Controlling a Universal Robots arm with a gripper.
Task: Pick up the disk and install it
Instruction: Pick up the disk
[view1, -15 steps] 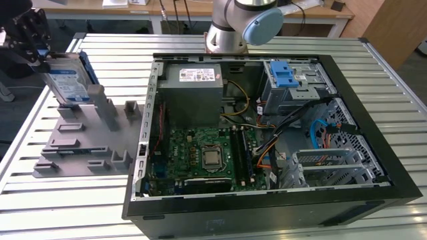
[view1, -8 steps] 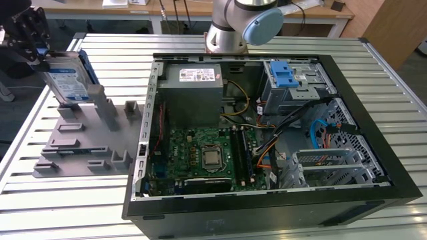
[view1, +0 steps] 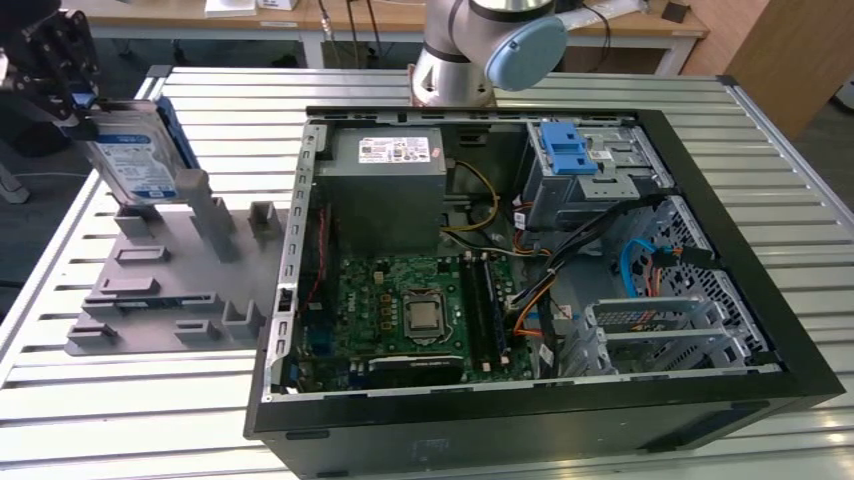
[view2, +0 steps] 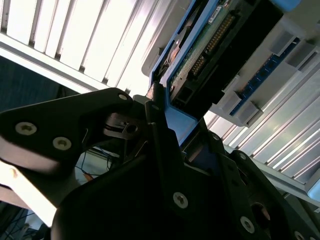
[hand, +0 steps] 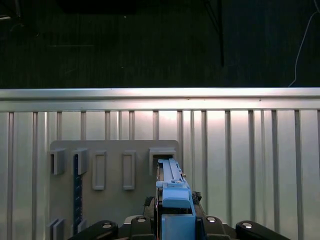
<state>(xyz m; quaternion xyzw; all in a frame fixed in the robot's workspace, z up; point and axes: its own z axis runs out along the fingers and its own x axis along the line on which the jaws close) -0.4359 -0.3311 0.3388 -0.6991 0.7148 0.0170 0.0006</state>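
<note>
Over at the exterior view's left, gripper (view1: 80, 103) jaws pinch the disk (view1: 134, 165) upright at the grey holder rack (view1: 160, 290). It's grabbed, but not yet installed in the PC case (view1: 534, 400).

Even overhead light; strong glare on the metal table (hand: 250, 150)

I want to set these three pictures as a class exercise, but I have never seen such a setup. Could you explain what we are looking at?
It is a robot arm standing at a slatted metal table. One picture comes from a camera off the arm; the other two come from cameras riding near its wrist. On the table are an open computer case and a grey slotted rack. The arm's gripper is closed on the disk, a silver hard drive with blue rails, held upright at the rack.
</note>
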